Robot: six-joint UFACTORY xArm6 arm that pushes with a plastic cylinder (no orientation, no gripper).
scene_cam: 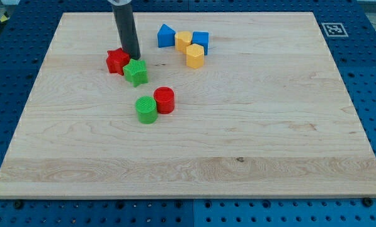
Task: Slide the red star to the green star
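The red star (117, 60) lies at the view's upper left of the wooden board. The green star (136, 72) sits right against it, on its lower right, and the two touch. My tip (134, 57) comes down from the view's top and stands just to the right of the red star and directly above the green star, close to both.
A green cylinder (147, 109) and a red cylinder (164, 99) sit side by side below the stars. A blue triangle (166, 35), two yellow blocks (184, 41) (195, 55) and a blue cube (201, 39) cluster at the top centre. The wooden board (269, 126) lies on a blue pegboard.
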